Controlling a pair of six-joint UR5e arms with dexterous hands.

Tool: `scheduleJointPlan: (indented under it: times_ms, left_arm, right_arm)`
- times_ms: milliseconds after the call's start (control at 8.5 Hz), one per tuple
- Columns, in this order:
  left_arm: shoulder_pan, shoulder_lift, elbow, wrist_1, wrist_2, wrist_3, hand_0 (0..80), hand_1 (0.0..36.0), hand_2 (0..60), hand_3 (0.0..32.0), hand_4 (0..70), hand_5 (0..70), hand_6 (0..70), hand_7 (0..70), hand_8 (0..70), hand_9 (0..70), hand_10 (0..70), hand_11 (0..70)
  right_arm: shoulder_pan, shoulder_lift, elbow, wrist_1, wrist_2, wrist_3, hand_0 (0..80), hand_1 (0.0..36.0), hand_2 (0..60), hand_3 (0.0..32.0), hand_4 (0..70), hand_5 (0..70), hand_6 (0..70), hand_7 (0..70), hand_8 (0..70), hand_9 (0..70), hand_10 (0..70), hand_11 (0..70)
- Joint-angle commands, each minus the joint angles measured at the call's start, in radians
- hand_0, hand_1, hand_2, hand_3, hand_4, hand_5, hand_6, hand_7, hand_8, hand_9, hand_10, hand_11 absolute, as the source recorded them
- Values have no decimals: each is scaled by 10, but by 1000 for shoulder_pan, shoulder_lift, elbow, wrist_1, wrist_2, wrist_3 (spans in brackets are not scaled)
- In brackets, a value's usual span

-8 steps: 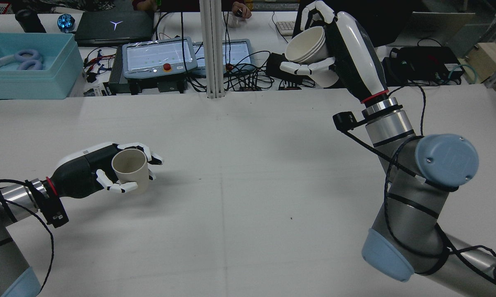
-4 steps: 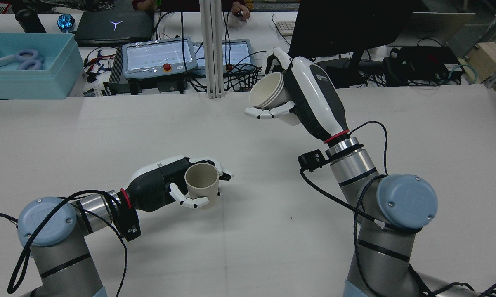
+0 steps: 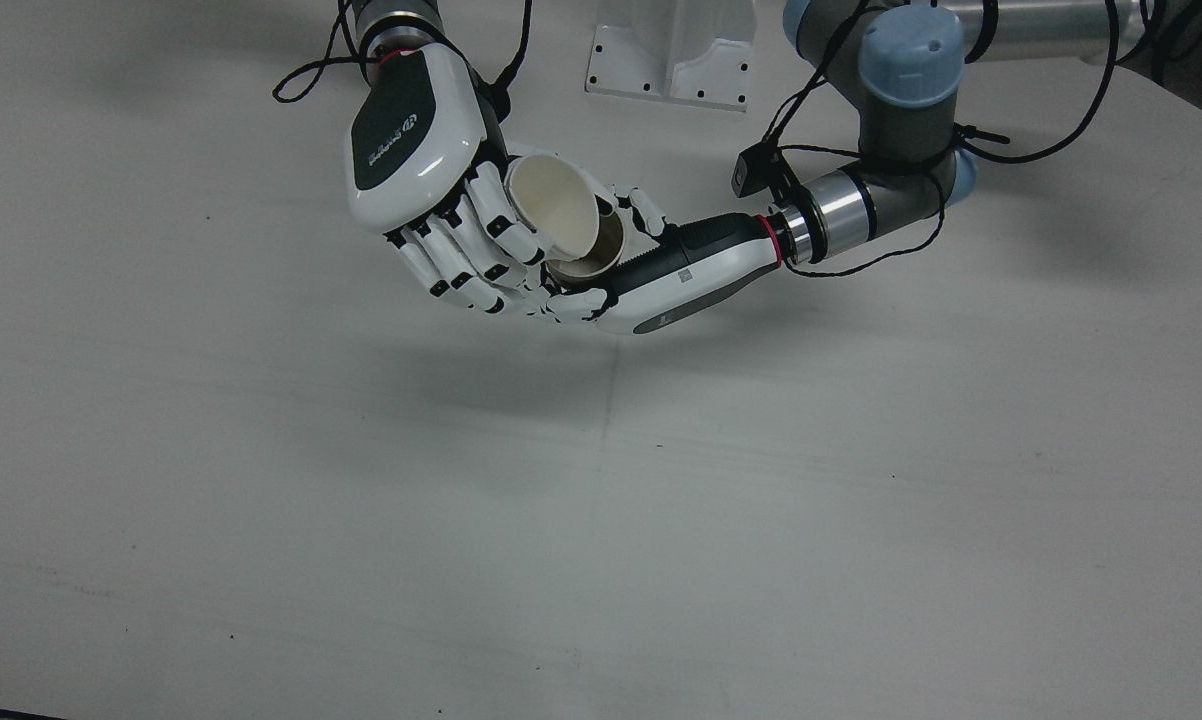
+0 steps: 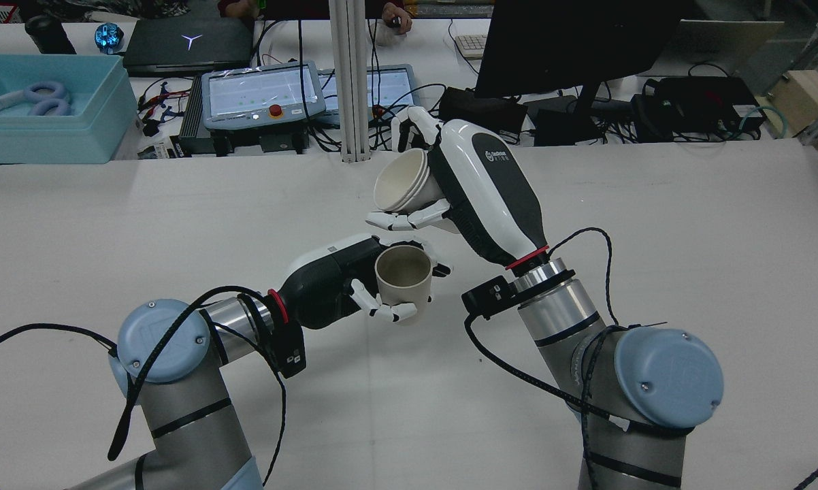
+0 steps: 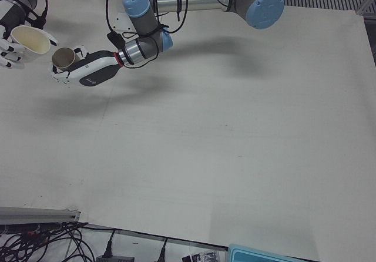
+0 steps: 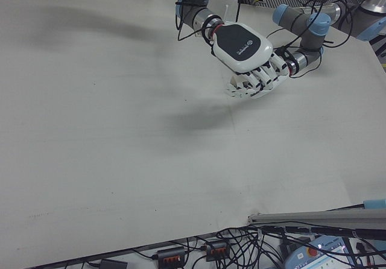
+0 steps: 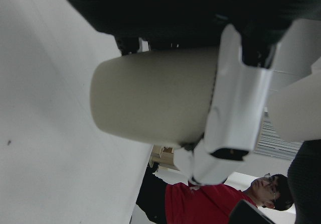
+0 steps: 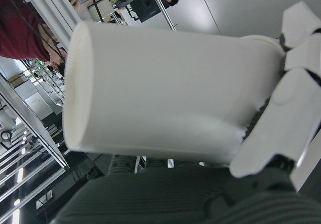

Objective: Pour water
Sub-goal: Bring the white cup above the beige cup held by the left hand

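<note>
Cups lined up for the pour, upper centre of the rear view.

My right robot hand (image 4: 473, 187) grips the white cup (image 4: 402, 182) tilted above the beige cup (image 4: 402, 273) clasped in my left robot hand (image 4: 334, 279); I'd tip slowly, lip over the mouth.

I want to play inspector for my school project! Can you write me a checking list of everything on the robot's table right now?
Surface: white table, bare apart from the arms.
Job's things: white cup, tilted, held higher; tan cup, upright, just below it. No water can be seen.
Clutter: nothing seen on the work area.
Hands: right hand shut on the white cup; left hand shut on the tan cup.
Cables: black cables loop along both arms.
Surroundings: blue box, control tablets and a dark monitor behind the table; a person's hand at the far desk.
</note>
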Motion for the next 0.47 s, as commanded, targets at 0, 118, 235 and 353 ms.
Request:
scheduleJointPlan:
  times_ms: [0, 118, 235, 353]
  left_arm:
    - [79, -37, 33, 1, -52, -1, 800, 360, 600, 0, 219, 700, 304, 281, 209, 242, 225, 364]
    - [72, -32, 42, -8, -52, -6, 800, 360, 600, 0, 220, 700, 304, 281, 211, 244, 227, 366]
    - [52, -34, 67, -22, -52, -10, 800, 360, 600, 0, 223, 700, 309, 283, 214, 247, 228, 367]
    - [14, -35, 100, -52, -49, -14, 800, 360, 600, 0, 228, 700, 317, 290, 219, 252, 229, 370]
  right_arm:
    - [-22, -55, 200, -114, -14, -219, 517, 182, 275, 0, 97, 700, 505, 691, 337, 458, 430, 618]
    - [-20, -90, 318, -207, -14, -301, 517, 188, 293, 0, 92, 700, 496, 680, 329, 462, 438, 631]
    - [-6, -142, 418, -258, -16, -339, 515, 188, 298, 0, 89, 700, 490, 671, 329, 466, 437, 629]
    - [7, -183, 487, -278, -16, -343, 512, 188, 313, 0, 90, 700, 492, 676, 336, 474, 437, 629]
